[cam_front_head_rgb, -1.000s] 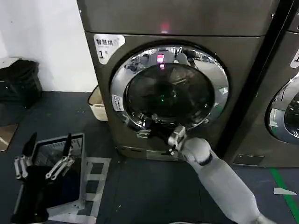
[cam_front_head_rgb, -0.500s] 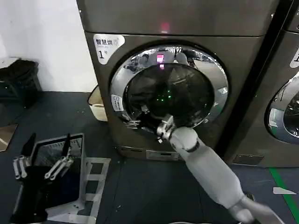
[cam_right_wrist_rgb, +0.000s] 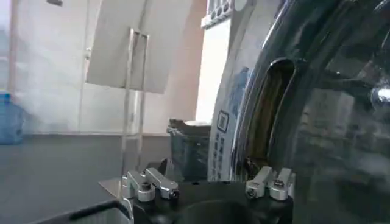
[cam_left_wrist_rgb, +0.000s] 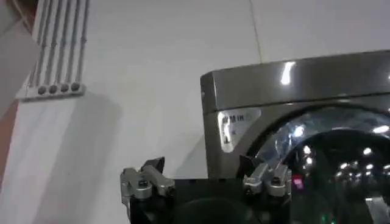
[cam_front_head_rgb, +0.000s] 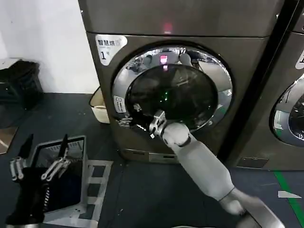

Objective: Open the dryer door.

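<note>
1. Dryer (cam_front_head_rgb: 142, 104) upright against the white wall (cam_front_head_rgb: 42, 42), "1" sticker (cam_front_head_rgb: 108, 47) at the upper left of its front, pink light (cam_front_head_rgb: 166, 26) lit above the door.
2. Dryer door (cam_front_head_rgb: 173, 90) centred on the dryer front, chrome ring apparently flush with the panel; judged not yet open.
3. Right gripper (cam_front_head_rgb: 129, 121) at the lower left of the door ring, close to the white label (cam_front_head_rgb: 118, 104), fingers spread and holding nothing.
4. Same right gripper (cam_right_wrist_rgb: 210, 182) in the wrist view, both finger tips apart, dark handle recess (cam_right_wrist_rgb: 268, 115) in the ring just ahead.
5. Judged progress: reach nearly done, hooking the recess and pulling the door outward all left.
6. Left gripper (cam_front_head_rgb: 38, 166) idle, well apart from the door, low to the left over a grey crate (cam_front_head_rgb: 80, 199); fingers spread, empty.
7. Left gripper (cam_left_wrist_rgb: 207, 182) in its wrist view pointing up at the dryer's top corner.
8. Hard to tell: whether the right finger tips touch the ring or stop just short, glare and reflections hiding the contact.
9. Latch not visible; door glass too dark to show the drum inside.
10. Second machine (cam_front_head_rgb: 289, 95) beside the dryer cut off at the frame edge.
</note>
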